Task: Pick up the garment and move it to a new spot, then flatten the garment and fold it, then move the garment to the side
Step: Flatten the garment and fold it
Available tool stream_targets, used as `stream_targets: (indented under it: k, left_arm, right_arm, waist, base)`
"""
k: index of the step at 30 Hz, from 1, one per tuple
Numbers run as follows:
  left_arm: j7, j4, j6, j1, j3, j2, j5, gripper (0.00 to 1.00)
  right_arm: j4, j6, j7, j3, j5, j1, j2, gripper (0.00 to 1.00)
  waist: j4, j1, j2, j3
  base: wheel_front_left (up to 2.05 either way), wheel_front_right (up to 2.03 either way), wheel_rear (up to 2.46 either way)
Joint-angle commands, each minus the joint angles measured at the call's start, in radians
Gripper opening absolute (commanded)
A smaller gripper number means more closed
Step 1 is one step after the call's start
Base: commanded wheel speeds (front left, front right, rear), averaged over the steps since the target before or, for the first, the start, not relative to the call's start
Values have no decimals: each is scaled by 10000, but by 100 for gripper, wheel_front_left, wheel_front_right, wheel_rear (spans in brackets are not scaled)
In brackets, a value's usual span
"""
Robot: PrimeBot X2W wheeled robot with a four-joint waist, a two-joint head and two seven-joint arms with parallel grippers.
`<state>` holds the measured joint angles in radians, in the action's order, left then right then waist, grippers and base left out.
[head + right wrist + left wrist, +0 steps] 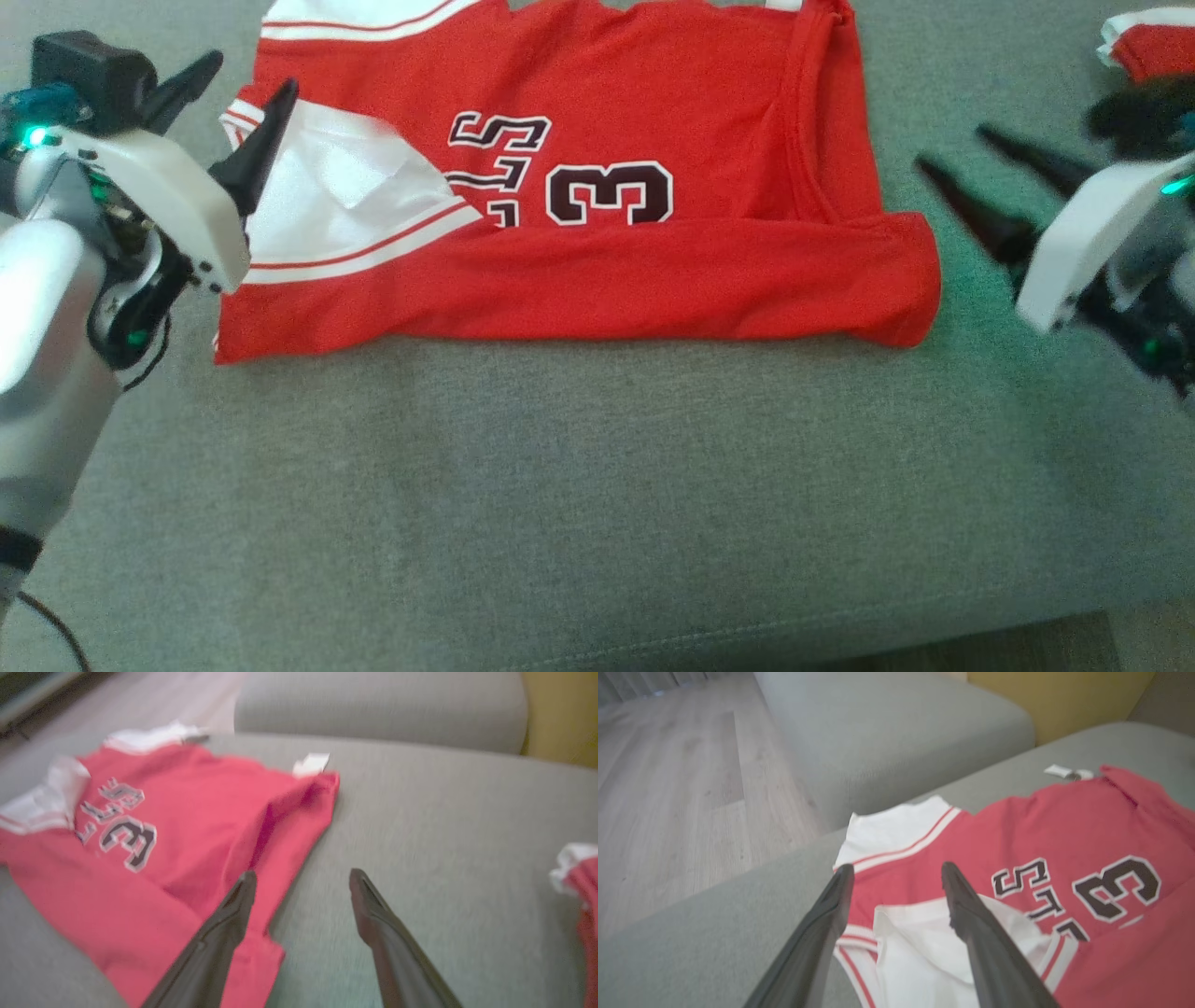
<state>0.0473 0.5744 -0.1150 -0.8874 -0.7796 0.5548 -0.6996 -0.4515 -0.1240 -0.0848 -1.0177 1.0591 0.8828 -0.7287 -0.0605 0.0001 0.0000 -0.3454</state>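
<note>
The garment (607, 271) is a red jersey with white sleeves and dark lettering. It lies flat on the grey sofa seat (560, 485), its near edge folded over into a long red band. My left gripper (250, 82) hovers open above the jersey's left white sleeve (915, 947), holding nothing. My right gripper (948, 147) hangs open just off the jersey's right edge (299, 858), its fingers spread with nothing between them. In the right wrist view one finger (233, 905) is over the red cloth and the other over bare sofa.
Another red and white piece of cloth (1153, 42) lies at the far right of the seat. A grey sofa backrest (896, 732) and wooden floor (668, 788) lie beyond the jersey. The sofa's front edge (840, 644) runs along the bottom.
</note>
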Motion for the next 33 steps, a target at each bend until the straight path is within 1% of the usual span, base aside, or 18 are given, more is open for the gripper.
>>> stream_targets:
  k: [1, 3, 4, 6, 9, 11, 13, 15, 18, 20, 22, 24, 27, 31, 33]
  left_arm:
    - [471, -86, 134, -517, 700, 297, -128, 100]
    - [1191, -33, 312, -387, 1028, 98, -336, 100]
    - [1191, -33, 312, -387, 1028, 98, -336, 100]
    - [1750, -162, 517, -150, 1446, -114, -611, 100]
    - [2082, -718, 831, 451, 2147, -426, -924, 100]
    - [2130, -1352, 1102, 996, 2779, -643, -1009, 100]
    - [2138, -2221, 1366, 1722, 3574, -941, -858, 100]
    - [2140, -2970, 1547, 2582, 4142, -1264, -525, 100]
    - [2142, -3706, 1702, 3813, 4680, -1798, -78, 100]
    - [2143, -3957, 1732, 4522, 4948, -2201, 102, 100]
    - [2143, -4023, 1727, 5129, 5124, -2516, 378, 100]
    - [2143, -3888, 1750, 5664, 5276, -2804, 589, 100]
    - [2144, -3440, 1774, 6261, 5394, -3104, 892, 100]
    - [2144, -2870, 1820, 6487, 5567, -3298, 1273, 100]
    - [2144, -2468, 1836, 6437, 5525, -3231, 1498, 100]
  right_arm:
    - [51, -67, 488, 507, 309, 0, -23, 100]
    - [112, -67, 1129, 1051, 567, -127, 220, 100]
    - [112, -67, 1129, 1051, 567, -127, 220, 100]
    - [217, -67, 1845, 1574, 642, -314, 491, 100]
    - [344, -67, 2832, 2367, 521, -740, 971, 100]
    - [410, -67, 3205, 2998, 199, -1119, 1390, 100]
    - [540, -67, 3384, 3769, -328, -1601, 1890, 100]
    - [731, -67, 3443, 4624, -1037, -2212, 2433, 100]
    - [1167, -67, 3459, 6009, -2541, -3319, 3417, 100]
    - [1395, -67, 3462, 6833, -3374, -4186, 4180, 100]
    - [1521, -67, 3463, 7479, -4166, -4967, 4865, 100]
    - [1620, -67, 3463, 7918, -4781, -5620, 5529, 100]
    - [1698, -67, 3446, 8392, -5492, -6313, 6190, 100]
    - [1902, -67, 3295, 8720, -5924, -6670, 6593, 100]
    - [2060, -67, 3167, 8732, -6011, -6709, 6677, 100]
  waist:
    - [37, -1, 0, 142]
    - [67, -1, 0, 306]
    - [67, -1, 0, 306]
    - [88, -1, 0, 510]
    - [144, -1, 0, 892]
    - [180, -1, 0, 1137]
    - [220, -1, 0, 1352]
    - [261, -1, 0, 1536]
    - [293, -1, 0, 1744]
    - [309, -1, 0, 1857]
    - [313, -1, 0, 1964]
    - [289, -1, 0, 2045]
    - [213, -1, 0, 2139]
    - [59, -1, 0, 2138]
    - [-40, -1, 0, 2110]
  base:
    - [0, 0, 0]
    - [0, 0, 0]
    - [0, 0, 0]
    - [0, 0, 0]
    - [0, 0, 0]
    - [0, 0, 0]
    - [0, 0, 0]
    - [0, 0, 0]
    - [0, 0, 0]
    - [0, 0, 0]
    - [0, 0, 0]
    - [0, 0, 0]
    - [0, 0, 0]
    - [0, 0, 0]
    - [0, 0, 0]
